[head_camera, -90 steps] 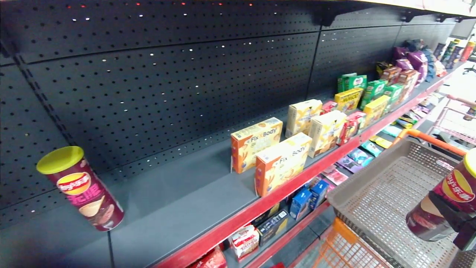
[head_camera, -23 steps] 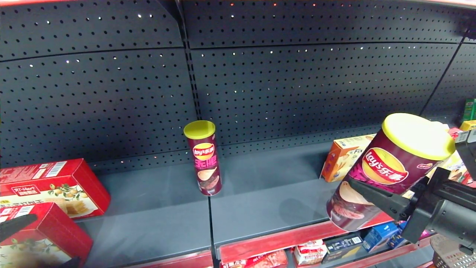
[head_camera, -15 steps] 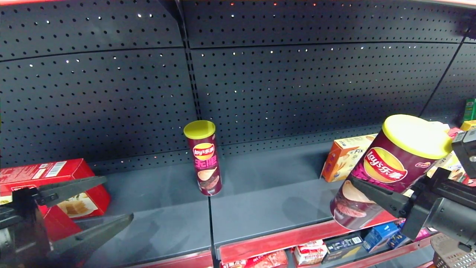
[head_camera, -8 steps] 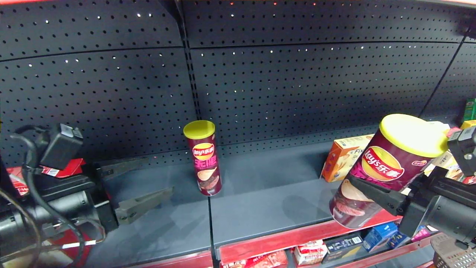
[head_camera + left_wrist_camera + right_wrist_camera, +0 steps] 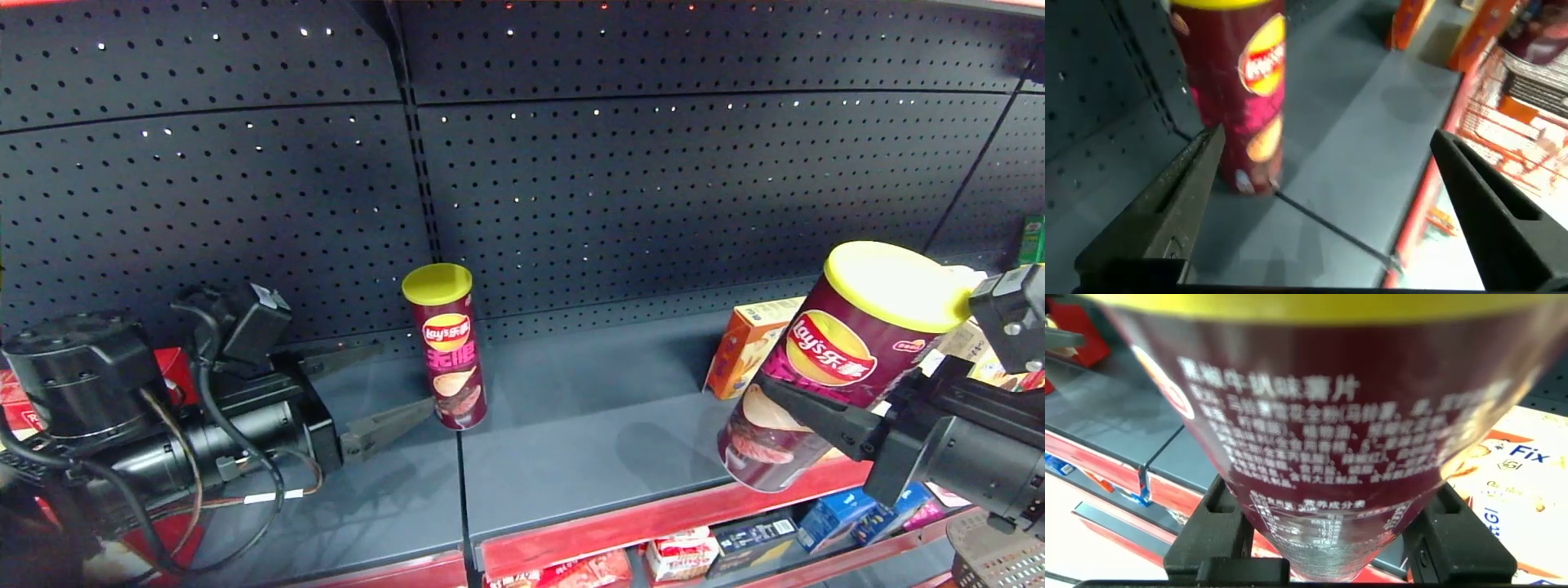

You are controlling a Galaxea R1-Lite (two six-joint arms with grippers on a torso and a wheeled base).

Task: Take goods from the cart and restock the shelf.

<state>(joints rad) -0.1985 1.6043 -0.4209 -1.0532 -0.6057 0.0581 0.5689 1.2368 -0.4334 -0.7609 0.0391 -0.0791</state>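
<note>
two maroon yellow-lidded chip cans: upright can (image 5: 445,347) centre on grey shelf (image 5: 571,425), left tool (image 5: 404,377) wide beside it; tilted can (image 5: 841,359) gripped by right tool (image 5: 808,392), lower right.

Matt perforated metal shelf (image 5: 571,425)

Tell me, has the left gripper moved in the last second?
Yes. The left gripper, open, has come along the shelf toward the standing chip can, which stayed put.

Left claw (image 5: 406,376), spread wide, sits just beside an upright chips can (image 5: 447,347) on the shelf (image 5: 571,457); right claw (image 5: 819,394) clamps a tilted second can (image 5: 865,327).
</note>
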